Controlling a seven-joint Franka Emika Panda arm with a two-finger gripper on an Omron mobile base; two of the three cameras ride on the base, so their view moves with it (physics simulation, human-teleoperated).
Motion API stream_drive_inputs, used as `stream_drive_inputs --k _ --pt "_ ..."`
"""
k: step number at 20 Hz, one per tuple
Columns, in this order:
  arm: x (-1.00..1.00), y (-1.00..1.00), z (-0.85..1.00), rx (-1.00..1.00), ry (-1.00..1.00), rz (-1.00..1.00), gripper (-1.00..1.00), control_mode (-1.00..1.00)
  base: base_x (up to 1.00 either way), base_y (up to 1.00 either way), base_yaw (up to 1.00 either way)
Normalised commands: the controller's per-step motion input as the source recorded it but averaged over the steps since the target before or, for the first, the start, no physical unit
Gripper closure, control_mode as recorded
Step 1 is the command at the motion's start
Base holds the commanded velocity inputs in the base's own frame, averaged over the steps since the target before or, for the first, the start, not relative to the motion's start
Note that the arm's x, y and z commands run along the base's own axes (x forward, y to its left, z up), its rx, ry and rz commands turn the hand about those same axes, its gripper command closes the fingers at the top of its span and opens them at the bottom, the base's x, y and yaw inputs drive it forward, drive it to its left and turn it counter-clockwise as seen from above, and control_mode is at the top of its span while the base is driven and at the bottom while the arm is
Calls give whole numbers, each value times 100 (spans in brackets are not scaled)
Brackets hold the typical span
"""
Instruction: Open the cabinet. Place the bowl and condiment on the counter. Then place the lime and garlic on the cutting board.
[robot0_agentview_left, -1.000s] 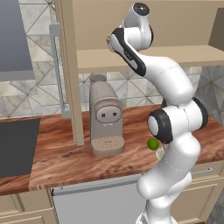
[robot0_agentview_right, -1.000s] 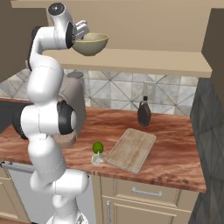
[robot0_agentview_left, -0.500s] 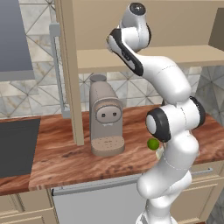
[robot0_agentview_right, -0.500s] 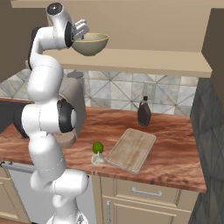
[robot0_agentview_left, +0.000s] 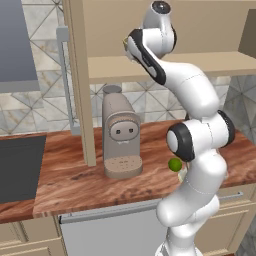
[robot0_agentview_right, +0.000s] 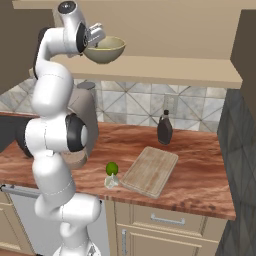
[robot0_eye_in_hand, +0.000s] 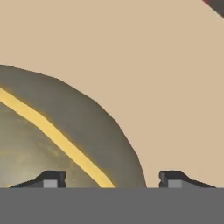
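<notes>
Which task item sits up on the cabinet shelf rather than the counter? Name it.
The bowl, olive-beige, up on the cabinet shelf at the gripper. The condiment bottle, lime and garlic all sit on the counter.

A: What is sitting out here? 
B: One bowl, one condiment, one lime, one garlic.
A: And bigger things?
B: One cutting board, one coffee machine standing.

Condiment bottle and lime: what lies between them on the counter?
The cutting board, in the right base view, lies between the condiment bottle and lime.
</notes>
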Motion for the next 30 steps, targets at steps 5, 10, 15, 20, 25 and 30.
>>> stream_drive_inputs --k 5,10,15,20,25,30 --pt "3 -66 -20 0 15 2 100 -100 0 0 0" --pt "15 -65 -23 0 9 4 100 -100 0 0 0" --pt "2 -68 -13 0 3 4 100 -100 0 0 0" --pt "-86 -92 0 1 -5 0 100 -100 0 0 0" --pt "-100 -100 0 5 -16 0 100 -100 0 0 0" --pt "-100 -100 0 6 -21 0 100 -100 0 0 0"
